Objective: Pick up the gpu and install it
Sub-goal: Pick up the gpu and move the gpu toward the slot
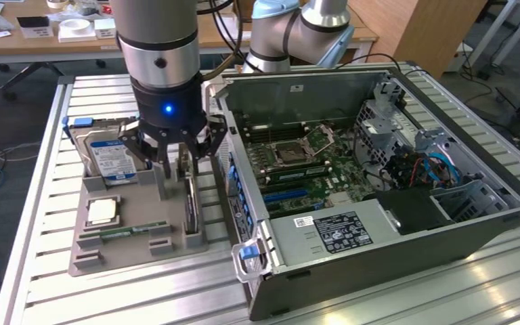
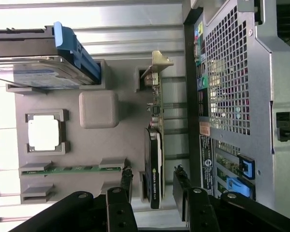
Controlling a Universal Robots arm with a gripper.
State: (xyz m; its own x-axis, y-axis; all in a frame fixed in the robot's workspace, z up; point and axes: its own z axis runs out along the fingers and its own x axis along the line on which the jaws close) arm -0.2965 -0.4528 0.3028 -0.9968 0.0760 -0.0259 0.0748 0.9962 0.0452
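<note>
ribbed aluminium bench (image 1: 48,284) in a workshop; a grey plastic tray (image 1: 138,254) holds the thin black gpu (image 2: 153,164) on edge. the gripper (image 1: 178,175) is open, straddling it, gripping nothing.

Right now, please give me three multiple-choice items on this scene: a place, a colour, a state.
1. The gpu stands: A in the grey tray; B on the floor; C in a drawer.
2. The rail on the hard drive is: A red; B blue; C yellow.
3. The gripper is: A shut on the gpu; B open astride the gpu; C shut, empty.
Answers: A, it stands on edge in a tray slot; B, the rail shows blue; B, gaps show beside the gpu.
</note>
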